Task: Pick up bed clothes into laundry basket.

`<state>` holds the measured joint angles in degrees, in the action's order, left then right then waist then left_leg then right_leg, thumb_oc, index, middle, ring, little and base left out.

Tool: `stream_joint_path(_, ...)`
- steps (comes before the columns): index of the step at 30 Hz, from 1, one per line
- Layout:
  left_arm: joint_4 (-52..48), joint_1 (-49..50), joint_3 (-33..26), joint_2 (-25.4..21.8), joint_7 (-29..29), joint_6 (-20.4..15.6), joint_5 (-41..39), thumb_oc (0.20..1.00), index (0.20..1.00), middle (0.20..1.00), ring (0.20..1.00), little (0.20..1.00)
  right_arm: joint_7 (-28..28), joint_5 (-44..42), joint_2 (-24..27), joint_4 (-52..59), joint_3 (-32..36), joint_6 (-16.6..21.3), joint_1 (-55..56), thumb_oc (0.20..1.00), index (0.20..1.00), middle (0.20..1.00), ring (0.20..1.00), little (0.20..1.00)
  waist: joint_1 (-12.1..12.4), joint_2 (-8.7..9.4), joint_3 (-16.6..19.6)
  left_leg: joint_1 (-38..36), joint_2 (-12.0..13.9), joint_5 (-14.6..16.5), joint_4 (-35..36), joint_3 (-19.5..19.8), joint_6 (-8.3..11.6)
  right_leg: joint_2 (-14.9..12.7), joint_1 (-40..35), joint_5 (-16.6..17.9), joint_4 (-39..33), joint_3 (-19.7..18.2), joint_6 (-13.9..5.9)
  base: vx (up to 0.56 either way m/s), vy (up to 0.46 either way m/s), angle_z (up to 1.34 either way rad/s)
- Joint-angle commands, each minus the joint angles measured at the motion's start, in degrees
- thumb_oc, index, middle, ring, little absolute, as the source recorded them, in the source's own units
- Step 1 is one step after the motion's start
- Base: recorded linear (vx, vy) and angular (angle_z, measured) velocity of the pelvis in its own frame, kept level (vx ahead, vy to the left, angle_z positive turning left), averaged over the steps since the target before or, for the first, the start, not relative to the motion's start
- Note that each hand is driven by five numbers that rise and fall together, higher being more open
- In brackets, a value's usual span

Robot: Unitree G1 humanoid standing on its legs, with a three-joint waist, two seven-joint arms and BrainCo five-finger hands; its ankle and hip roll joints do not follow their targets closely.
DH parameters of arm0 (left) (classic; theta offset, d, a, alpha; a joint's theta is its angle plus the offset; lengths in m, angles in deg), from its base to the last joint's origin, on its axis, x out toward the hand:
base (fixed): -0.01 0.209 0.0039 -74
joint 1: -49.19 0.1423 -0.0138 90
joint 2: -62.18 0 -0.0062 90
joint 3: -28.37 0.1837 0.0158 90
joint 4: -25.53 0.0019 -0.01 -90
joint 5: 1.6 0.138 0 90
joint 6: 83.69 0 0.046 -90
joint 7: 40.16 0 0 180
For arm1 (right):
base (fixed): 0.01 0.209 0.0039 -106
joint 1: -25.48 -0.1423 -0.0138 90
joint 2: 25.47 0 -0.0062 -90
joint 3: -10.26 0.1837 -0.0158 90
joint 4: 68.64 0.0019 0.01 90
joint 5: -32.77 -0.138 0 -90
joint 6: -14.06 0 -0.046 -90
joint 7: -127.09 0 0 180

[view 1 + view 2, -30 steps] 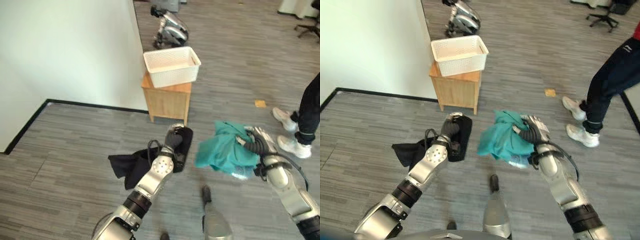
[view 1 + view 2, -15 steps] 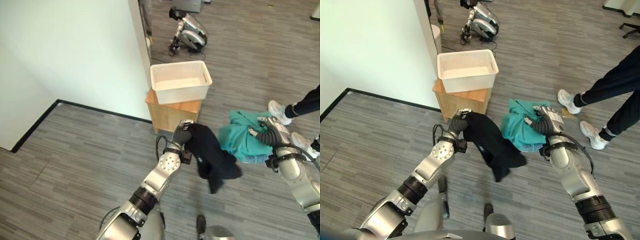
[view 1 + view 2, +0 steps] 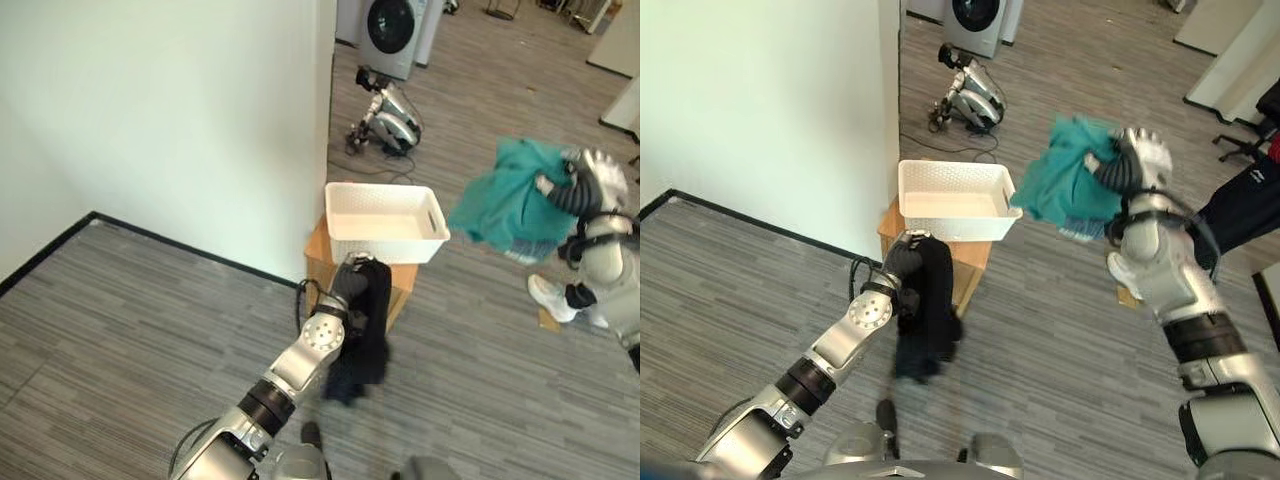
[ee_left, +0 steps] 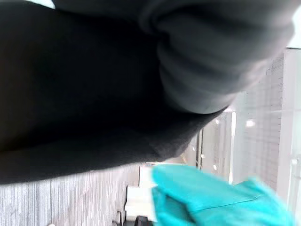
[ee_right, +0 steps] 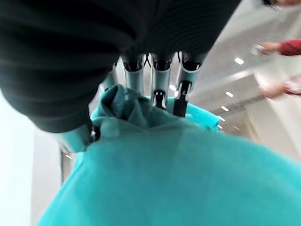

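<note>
- Left hand [image 3: 350,283] curled round black garment [image 3: 368,330], hanging just before the basket [image 3: 385,222].
- Right hand [image 3: 1132,160] clutching teal cloth [image 3: 1065,185], raised beside basket's rim.

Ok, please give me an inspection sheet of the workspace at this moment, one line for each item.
Surface: grey plank floor.
Job's things: white laundry basket on a small wooden table, nothing seen inside; black garment hanging from the left hand; teal garment raised beside the basket.
Clutter: nothing seen.
Hands: left hand shut on the black garment; right hand shut on the teal garment.
Cables: black cables on the floor by the other robot; one looped at the left wrist.
Surroundings: white wall; another robot on the floor; washing machine; a person's leg.
</note>
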<state>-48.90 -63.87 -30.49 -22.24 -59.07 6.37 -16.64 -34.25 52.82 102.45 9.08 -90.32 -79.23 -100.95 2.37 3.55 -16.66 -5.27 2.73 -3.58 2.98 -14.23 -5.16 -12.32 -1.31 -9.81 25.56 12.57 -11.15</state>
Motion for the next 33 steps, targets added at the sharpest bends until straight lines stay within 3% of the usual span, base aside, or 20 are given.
stream_joint_path(1, -0.2, -3.67, 2.4, 4.34, 0.78, -5.56, 1.09, 0.2, 0.2, 0.2, 0.2, 0.2, 4.8, -0.57, 10.06, -7.98, -3.52, -0.98, -13.18, 0.2, 0.2, 0.2, 0.2, 0.2, 0.08, 0.17, 4.55, 0.06, 3.45, 5.64, 2.02, 0.18, 8.02, 1.18, -0.09, 6.77, -11.96, -4.27, 0.8, 0.28, -0.159, 1.07)
stream_joint_path(4, 0.57, -1.1, 3.57, 4.77, 1.82, -5.93, 1.09, 0.2, 0.2, 0.2, 0.2, 0.2, 4.19, -2.95, 17.03, -11.87, -6.62, -1.8, -17.31, 0.2, 0.2, 0.2, 0.2, 0.2, -1.9, 1.74, 5.48, -1.54, 2.41, 7.92, 2.02, 3.75, 8.87, 0.68, 1.98, 10.3, -23.89, -12.71, -0.4, 0.28, -0.171, 1.03)
stream_joint_path(5, 0.9, -0.17, 4.09, 4.68, 2.1, -6.06, 0.88, 0.2, 0.2, 0.2, 0.2, 0.2, 3.76, -3.91, 18.9, -13.61, -7.67, -2.0, -18.23, 0.2, 0.2, 0.2, 0.2, 0.2, -2.38, 2.22, 5.66, -2.84, 2.28, 9.4, 2.02, 4.68, 9.29, 0.4, 3.03, 11.3, -25.5, -13.55, -1.12, 0.34, -0.173, 0.77)
stream_joint_path(6, 1.26, 0.4, 4.62, 4.65, 2.41, -6.15, 0.97, 0.2, 0.2, 0.2, 0.2, 0.2, 2.81, -5.06, 20.38, -16.51, -10.77, -1.97, -21.0, 0.2, 0.2, 0.2, 0.2, 0.2, -2.52, 2.43, 5.85, -3.44, 2.32, 9.89, 2.02, 5.18, 9.57, -0.1, 2.86, 12.65, -27.55, -12.55, -1.81, 0.28, -0.157, 0.73)
stream_joint_path(8, 1.78, 1.62, 5.84, 4.21, 3.5, -6.51, -0.11, 0.2, 0.2, 0.2, 0.2, 0.2, -0.19, -5.2, 21.66, -21.44, -16.53, -2.19, -25.89, 0.2, 0.2, 0.2, 0.2, 0.2, -1.46, 4.61, 6.67, -3.88, 1.84, 9.31, 2.02, 5.36, 9.99, -1.45, 0.53, 14.66, -29.74, -8.98, -2.2, 0.17, -0.186, 0.99)
stream_joint_path(10, 1.57, 2.33, 6.38, 3.81, 4.14, -7.17, -0.52, 0.2, 0.2, 0.2, 0.2, 0.2, -2.84, -5.74, 21.01, -29.94, -28.84, -1.38, -37.68, 0.2, 0.2, 0.2, 0.2, 0.2, -0.68, 4.68, 7.2, -4.54, 2.5, 9.68, 2.02, 4.82, 10.8, -0.87, -1.16, 14.52, -30.56, -7.53, -2.9, 0.15, -0.122, 0.56)
stream_joint_path(11, 1.57, 2.29, 6.14, 4.05, 4.15, -7.17, -0.51, 0.2, 0.2, 0.2, 0.2, 0.2, -2.85, -5.85, 20.88, -30.24, -29.93, -1.33, -38.77, 0.2, 0.2, 0.2, 0.2, 0.2, -0.85, 4.37, 7.12, -4.63, 2.54, 9.75, 2.02, 4.82, 10.81, -0.83, -1.26, 14.48, -30.56, -7.52, -2.9, 0.1, -0.121, -0.06)
stream_joint_path(12, 0.97, 2.32, 6.56, 3.37, 4.97, -7.55, -0.87, 0.2, 0.2, 0.2, 0.2, 0.2, -4.96, -5.31, 18.89, -38.22, -39.08, -0.32, -47.44, 0.2, 0.2, 0.2, 0.2, 0.2, 0.29, 4.29, 7.47, -3.93, 3.19, 9.04, 2.02, 5.07, 11.59, 0.09, -1.75, 14.21, -30.56, -5.96, -2.65, 0.09, -0.121, -0.07)
stream_joint_path(15, 1.38, 1.9, 7.93, 3.34, 6.11, -7.67, -0.93, 0.2, 0.2, 0.2, 0.2, 0.2, -6.49, -4.59, 15.5, -47.08, -46.94, -0.16, -56.36, 0.2, 0.2, 0.2, 0.2, 0.2, 1.21, 3.51, 7.43, -2.46, 4.74, 8.33, 2.02, 6.24, 12.89, 1.2, -1.86, 13.08, -30.56, -4.04, -2.1, 0.1, -0.142, 0.05)
stream_joint_path(21, 0.07, 3.59, 8.11, 2.03, 8.36, -7.34, -2.94, 0.2, 0.2, 0.2, 0.2, 0.2, -6.15, -4.64, 12.34, -48.9, -47.63, -0.45, -60.05, 0.2, 0.2, 0.2, 0.2, 0.2, 2.19, 2.73, 6.15, -2.24, 7.47, 8.18, 1.36, 7.57, 13.68, 3.03, -2.57, 10.94, -30.56, -2.29, -0.25, 0.07, -0.132, 0.19)
stream_joint_path(22, -0.12, 3.17, 8.74, 1.6, 8.67, -6.66, -2.96, 0.2, 0.2, 0.2, 0.2, 0.2, -4.08, -5.43, 12.19, -47.48, -46.93, -0.83, -61.92, 0.2, 0.2, 0.2, 0.2, 0.2, 2.9, 2.47, 3.13, 2.34, 9.1, 9.79, -7.38, 8.54, 14.12, 3.41, -3.03, 9.77, -30.56, -1.44, 1.37, -0.13, -0.198, 0.27)
stream_joint_path(24, -1.41, 2.63, 9.28, 1.44, 9.17, -6.57, -3.57, 0.2, 0.2, 0.2, 0.2, 0.2, -2.97, -6.93, 14.17, -45.42, -46.92, -1.03, -63.58, 0.2, 0.2, 0.2, 0.2, 0.2, 3.54, 2.34, -1.24, 9.73, 9.54, 9.23, -17.39, 8.6, 15.04, 3.06, -3.78, 9.12, -30.56, 0.13, 2.55, -0.19, -0.215, 0.59)
stream_joint_path(25, -1.86, 2.46, 9.49, 1.34, 9.22, -6.5, -3.49, 0.2, 0.2, 0.2, 0.2, 0.2, -2.42, -7.14, 14.89, -44.71, -47.01, -1.2, -63.93, 0.2, 0.2, 0.2, 0.2, 0.2, 3.63, 2.46, -2.99, 12.31, 10.42, 8.08, -19.3, 6.73, 14.98, 2.96, -4.09, 8.83, -30.56, 0.97, 2.93, -0.14, -0.15, 0.81)
stream_joint_path(27, -1.98, 2.06, 9.06, 1.24, 9.3, -6.41, -2.97, 0.2, 0.2, 0.2, 0.2, 0.2, -1.72, -8.11, 16.35, -42.23, -45.55, -0.92, -62.66, 0.2, 0.2, 0.2, 0.2, 0.2, 3.85, 1.89, -5.19, 16.53, 11.39, 5.16, -16.02, 3.89, 14.6, 3.72, -3.96, 8.2, -30.56, 2.01, 3.02, -0.05, -0.077, 0.92)
stream_joint_path(28, -1.63, 1.97, 8.62, 1.42, 9.85, -6.06, -2.69, 0.2, 0.2, 0.2, 0.2, 0.2, -0.62, -7.9, 17.75, -39.72, -44.45, -1.16, -60.87, 0.2, 0.2, 0.2, 0.2, 0.2, 3.33, 0.86, -5.68, 16.24, 12.14, 2.11, -10.67, 1.55, 14.46, 4.3, -3.33, 8.08, -30.56, 2.52, 2.8, 0.07, -0.001, 0.86)
stream_joint_path(29, -1.58, 3.39, 7.94, 0.96, 10.25, -5.7, -2.0, 0.2, 0.2, 0.2, 0.2, 0.2, -1.71, -4.87, 18.26, -36.85, -44.97, -1.41, -58.9, 0.2, 0.2, 0.2, 0.2, 0.2, 2.81, 0.14, -5.03, 13.66, 12.1, 2.18, -6.22, 0.63, 14.03, 4.76, -3.09, 7.58, -30.56, 2.47, 2.36, -0.08, -0.014, 0.59)
stream_joint_path(30, -1.1, 3.21, 9.04, 0.68, 9.82, -6.17, -2.74, 0.2, 0.2, 0.2, 0.2, 0.2, -1.24, -4.21, 18.17, -34.29, -41.36, -1.95, -56.84, 0.2, 0.2, 0.2, 0.2, 0.2, 2.42, -0.52, -8.25, 15.67, 12.14, -0.41, -5.28, 1.11, 14.54, 4.54, -1.63, 8.04, -30.55, 3.1, 2.31, -0.09, -0.019, 0.39)
stream_joint_path(33, 0.54, 0.18, 9.43, 0.87, 9.03, -6.74, -2.37, 0.2, 0.2, 0.2, 0.2, 0.2, 0.0, -5.53, 17.59, -35.06, -39.79, -1.81, -57.15, 0.2, 0.2, 0.2, 0.2, 0.2, 1.79, 0.12, -10.37, 19.93, 11.62, -0.95, -6.98, 1.48, 15.36, 3.69, 2.36, 8.96, -30.27, 3.52, 2.81, -0.23, -0.007, 0.26)
